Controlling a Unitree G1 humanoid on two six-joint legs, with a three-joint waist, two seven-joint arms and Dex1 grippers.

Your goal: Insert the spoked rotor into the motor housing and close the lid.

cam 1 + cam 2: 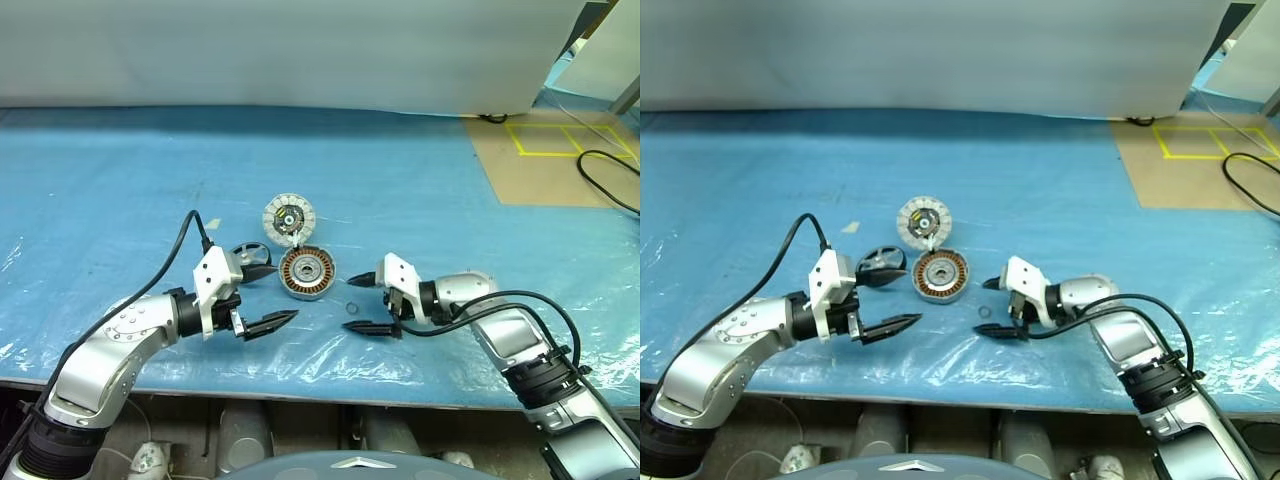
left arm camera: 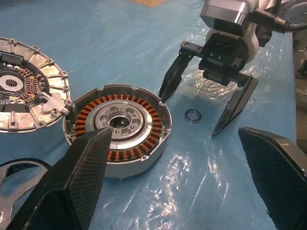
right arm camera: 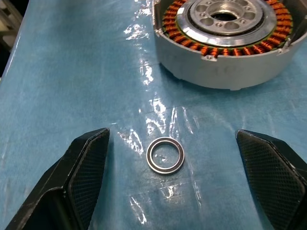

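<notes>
The motor housing (image 1: 306,272) sat on the blue table cover (image 1: 120,190), copper windings facing up, with the lid (image 1: 289,217) lying just behind it, segmented face up and touching its rim. The spoked rotor (image 1: 249,255) lay beside the housing on the robot's left. A small ring (image 3: 166,155) rested on the cover near the housing. The left gripper (image 1: 275,296) and right gripper (image 1: 357,304) both stood spread wide, grasping nothing. No readable writing showed on any part.
</notes>
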